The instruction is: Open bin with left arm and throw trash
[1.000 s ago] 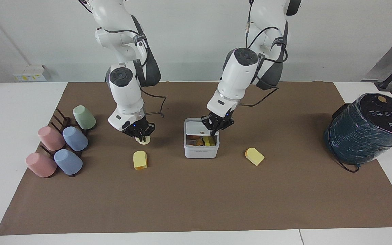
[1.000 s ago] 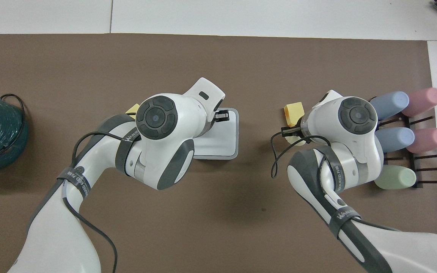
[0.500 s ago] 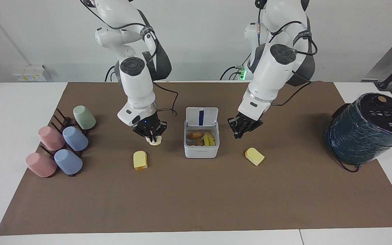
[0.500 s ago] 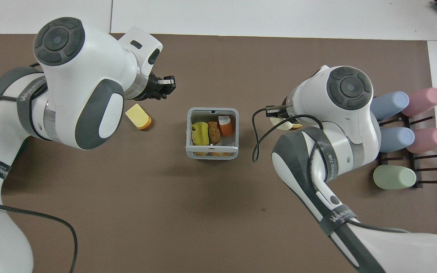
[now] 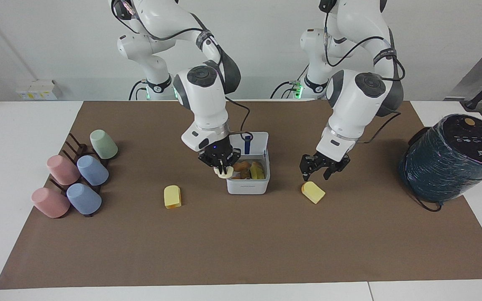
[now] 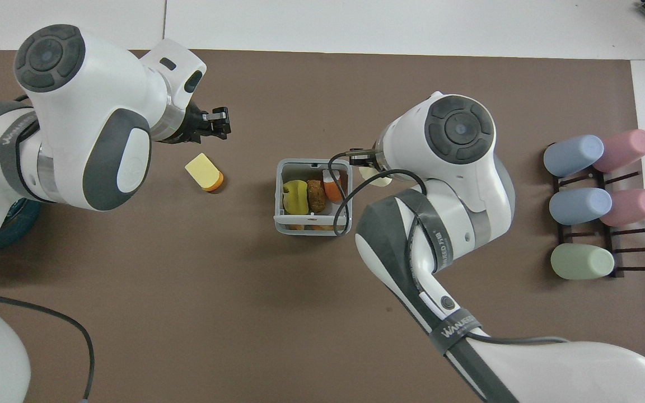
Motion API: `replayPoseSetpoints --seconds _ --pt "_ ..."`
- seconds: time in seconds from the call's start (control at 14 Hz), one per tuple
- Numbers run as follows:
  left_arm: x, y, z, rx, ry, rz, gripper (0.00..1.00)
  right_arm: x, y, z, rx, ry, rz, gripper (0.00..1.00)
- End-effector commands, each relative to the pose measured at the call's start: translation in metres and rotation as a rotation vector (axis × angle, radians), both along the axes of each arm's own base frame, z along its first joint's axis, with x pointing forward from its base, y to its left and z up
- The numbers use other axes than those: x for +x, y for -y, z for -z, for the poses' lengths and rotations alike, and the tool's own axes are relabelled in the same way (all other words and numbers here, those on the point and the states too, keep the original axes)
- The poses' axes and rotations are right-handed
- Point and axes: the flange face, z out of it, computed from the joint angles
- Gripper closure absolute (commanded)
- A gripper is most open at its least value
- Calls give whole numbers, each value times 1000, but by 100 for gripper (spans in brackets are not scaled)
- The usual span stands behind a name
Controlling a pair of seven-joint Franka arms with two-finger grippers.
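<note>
The white bin stands mid-mat with its lid swung up, blue strip showing, and food scraps inside; it also shows in the overhead view. My right gripper is shut on the cream lump, held over the bin's rim at the right arm's end; the lump shows in the overhead view. My left gripper is open, high above a yellow slab beside the bin; the slab also shows from overhead. A second yellow slab lies toward the right arm's end.
A rack of pastel cups lies at the right arm's end of the mat, also in the overhead view. A large dark teal wrapped cylinder stands at the left arm's end.
The lid went from partly open to fully open. My left gripper left the bin and moved over the yellow slab. My right gripper carried the cream lump from the mat to the bin's rim.
</note>
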Motion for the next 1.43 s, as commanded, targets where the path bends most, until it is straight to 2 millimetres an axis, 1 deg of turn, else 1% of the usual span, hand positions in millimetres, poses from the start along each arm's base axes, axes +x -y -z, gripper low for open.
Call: replayPoseSetpoints --seconds 0.0,0.14,0.21,0.29,0.36,0.43,0.5,0.57,0.71,0.79,0.86,0.93,1.0,1.14,1.21,1.29,1.36 --pt "-5 -16 28 21 22 4 0 0 -43 17 5 -33 12 100" --pt "-4 -24 55 24 28 -9 0 -9 -58 16 8 -38 27 100" --pt "-3 -26 71 29 13 -13 0 -14 -64 15 9 -39 24 85" --pt "-3 -26 81 36 6 -11 0 -14 -64 15 7 -42 24 39" --pt "-5 -27 90 37 6 -12 0 -14 -64 15 4 -43 23 29" --pt "-6 -29 97 35 13 -15 0 -14 -64 15 4 -43 23 24" --pt "-9 -31 105 35 19 -18 0 -14 -63 15 3 -44 25 6" --pt "-10 -37 112 34 24 -29 0 -14 -62 15 -2 -49 26 2" --pt "-16 -40 128 37 20 -32 0 -7 -49 11 -12 -40 35 1" --pt "-18 -41 139 39 17 -33 0 -1 -39 11 -21 -32 39 1" --pt "-20 -42 143 39 18 -34 0 10 -21 12 -30 -39 65 0" --pt "-22 -42 145 40 16 -33 0 21 1 11 -34 -43 75 0" --pt "-22 -41 146 40 15 -33 0 31 16 5 -35 -28 45 0" --pt "-22 -38 146 39 18 -28 0 35 20 4 -40 -5 -26 0" --pt "-23 -35 147 37 19 -29 1 38 29 7 -44 -1 -31 0" --pt "-23 -33 147 34 28 -31 8 45 50 15 -51 -13 -34 0" --pt "-23 -32 147 33 30 -34 16 49 70 27 -64 -28 -80 0"
